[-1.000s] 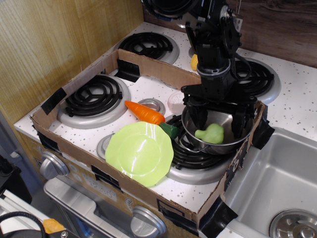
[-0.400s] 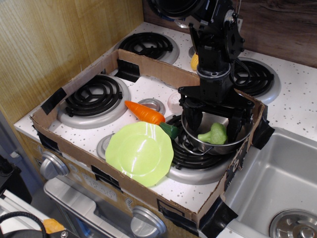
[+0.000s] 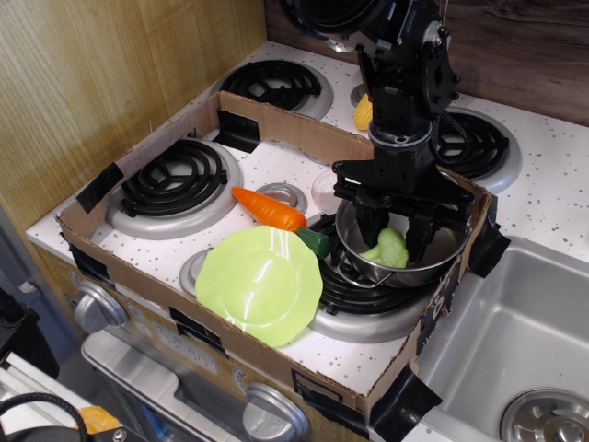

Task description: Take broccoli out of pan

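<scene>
sitting between my two dark fingers (image 3: 416, 230), the small pale-green lumpy plastic broccoli (image 3: 391, 249) is down inside the round shiny stainless-steel pan (image 3: 354, 247) on the front right coil burner (image 3: 345, 281). my black gripper (image 3: 394, 236) has its fingers closed in against the broccoli's sides. just left of the pan lie an orange plastic carrot with a dark green top (image 3: 269, 209) and a flat lime-green plate (image 3: 259, 283), all within the taped cardboard tray (image 3: 276, 122).

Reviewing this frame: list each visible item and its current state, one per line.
gripper: lowered into the pan, fingers either side of the broccoli
broccoli: inside the pan, not lifted
pan: upright on front right burner
carrot: lying beside plate
plate: flat, nothing on it
</scene>
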